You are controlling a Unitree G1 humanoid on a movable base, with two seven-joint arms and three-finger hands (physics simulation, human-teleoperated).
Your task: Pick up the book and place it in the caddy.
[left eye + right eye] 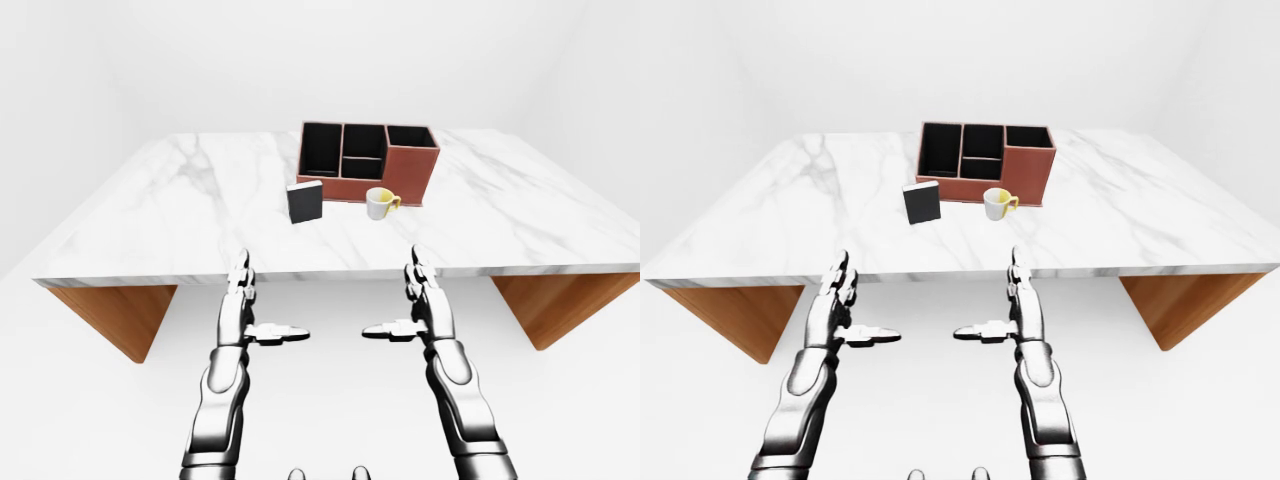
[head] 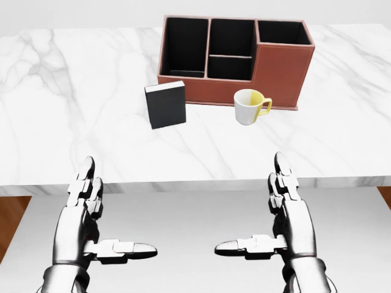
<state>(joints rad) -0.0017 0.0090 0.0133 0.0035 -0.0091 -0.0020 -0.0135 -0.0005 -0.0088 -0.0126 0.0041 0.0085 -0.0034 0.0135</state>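
Note:
A dark book (image 2: 165, 104) stands upright on the marble table (image 2: 73, 91), just left of and below the caddy (image 2: 278, 67) in the head view. The caddy is a reddish-brown box with several black compartments, all looking empty. My left hand (image 2: 101, 213) and right hand (image 2: 269, 210) hover below the table's near edge, both open with fingers straight and thumbs pointing inward. Neither hand touches anything. The book is well above and between the two hands in the head view.
A white mug (image 2: 250, 106) with a yellow inside and handle stands right of the book, close to the caddy's lower wall. Brown wooden table supports (image 1: 115, 315) show under the tabletop at both sides. White floor lies beneath my hands.

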